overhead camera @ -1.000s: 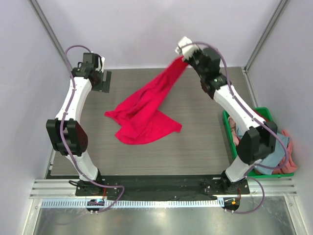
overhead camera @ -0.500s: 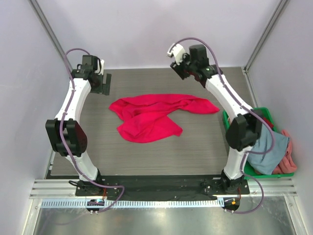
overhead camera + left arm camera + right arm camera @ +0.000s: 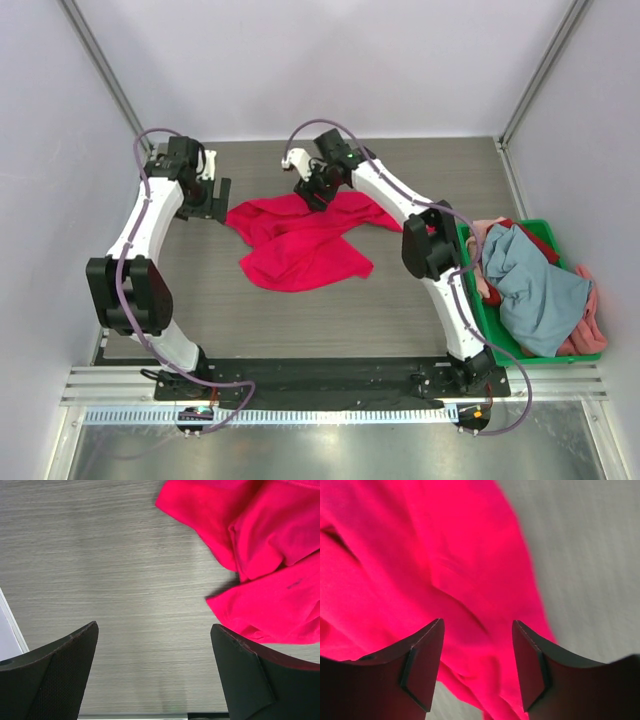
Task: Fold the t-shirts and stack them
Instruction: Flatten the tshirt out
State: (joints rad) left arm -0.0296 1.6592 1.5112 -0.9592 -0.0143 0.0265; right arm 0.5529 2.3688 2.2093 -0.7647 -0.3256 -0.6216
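A bright crimson t-shirt (image 3: 300, 245) lies crumpled and partly doubled over in the middle of the table. My right gripper (image 3: 312, 192) hovers low over its far edge, open. In the right wrist view the red cloth (image 3: 420, 555) fills the space under and between the fingers, and my right gripper (image 3: 477, 652) grips none of it. My left gripper (image 3: 210, 193) is just left of the shirt's left corner, open. In the left wrist view my left gripper (image 3: 155, 670) has only bare table between its fingers, with the shirt (image 3: 270, 555) at upper right.
A green crate (image 3: 545, 355) stands at the table's right edge, heaped with a grey-blue shirt (image 3: 535, 290), a salmon-pink one (image 3: 595, 320) and a dark red one (image 3: 540, 240). Grey walls and metal posts close in the table on three sides.
The right gripper has opened and let go of the crimson shirt, which dropped onto the table. The right arm swung left and down over it. The left gripper shifted slightly toward the shirt.
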